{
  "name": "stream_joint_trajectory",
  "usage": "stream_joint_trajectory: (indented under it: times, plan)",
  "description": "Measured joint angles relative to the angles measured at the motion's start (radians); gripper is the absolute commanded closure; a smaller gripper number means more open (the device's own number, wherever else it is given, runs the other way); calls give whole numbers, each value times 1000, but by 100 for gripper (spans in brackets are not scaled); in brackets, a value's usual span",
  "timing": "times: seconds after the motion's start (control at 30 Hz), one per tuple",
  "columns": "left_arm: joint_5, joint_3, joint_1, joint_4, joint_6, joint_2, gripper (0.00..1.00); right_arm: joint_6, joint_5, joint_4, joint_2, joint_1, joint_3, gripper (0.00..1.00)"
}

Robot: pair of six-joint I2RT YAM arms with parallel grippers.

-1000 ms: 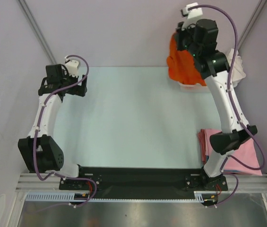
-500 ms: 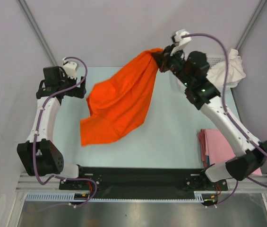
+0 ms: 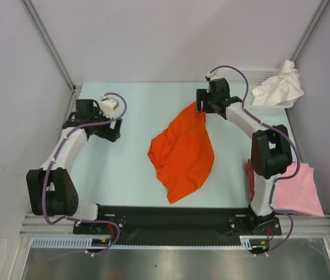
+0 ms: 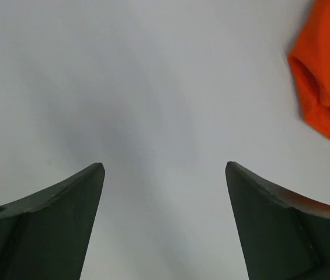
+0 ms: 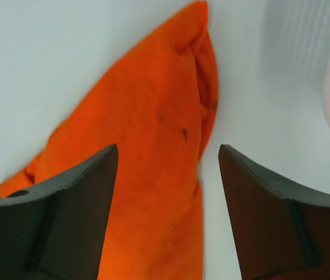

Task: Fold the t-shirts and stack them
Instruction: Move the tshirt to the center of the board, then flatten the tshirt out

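Bright orange cloth t-shirt (image 3: 182, 154): crumpled mid-table, within reach of both arms.
Right gripper (image 5: 167, 149): jaws apart over its far corner, gripping nothing.
Left gripper (image 4: 165, 169): jaws apart above the pale table (image 3: 135, 111), left of the shirt.
Pale pink folded shirts (image 3: 296, 189): near-right stack, likely the destination.

Bright, even diffuse light, faint soft shadows, top view sharp, wrist views slightly soft up close
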Motion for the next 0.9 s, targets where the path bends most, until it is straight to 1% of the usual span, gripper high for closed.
stream_joint_trajectory:
  times: [0.1,0.2,0.23,0.37,0.4,0.47,0.5,0.53,0.6,0.63,0.7,0.73,0.8,0.83,0.9]
  plan:
    - [-3,-80,-126,1,36,3,9,-37,87,-40,-92,45,-77,23]
    - [2,-119,-265,6,51,39,9,-51,179,-79,-277,151,-235,23]
    - [3,-121,-295,14,50,61,10,-49,200,-78,-349,195,-300,23]
    - [5,-112,-328,68,19,162,14,-26,196,-61,-605,374,-563,24]
    - [2,-102,-334,73,4,193,14,-23,190,-48,-655,423,-631,24]
    - [2,-73,-356,87,-14,258,18,-19,187,-26,-721,536,-748,25]
    - [3,-61,-369,93,-22,283,20,-19,185,-22,-735,579,-784,25]
    - [5,-48,-388,98,-34,312,22,-19,179,-6,-743,648,-824,25]
    - [10,-32,-427,106,-48,357,26,-23,147,20,-742,729,-867,25]
    - [11,-31,-444,106,-50,372,32,-24,132,32,-740,760,-878,26]
    - [6,-28,-469,112,-54,381,37,-30,117,68,-716,793,-878,26]
    - [7,-28,-476,109,-55,381,42,-35,115,86,-696,803,-875,26]
    - [8,-29,-483,108,-55,382,48,-48,110,121,-627,823,-859,26]
    - [9,-29,-483,109,-57,382,55,-53,105,130,-597,827,-853,27]
    - [12,-29,-482,109,-65,382,64,-66,88,142,-528,839,-832,27]
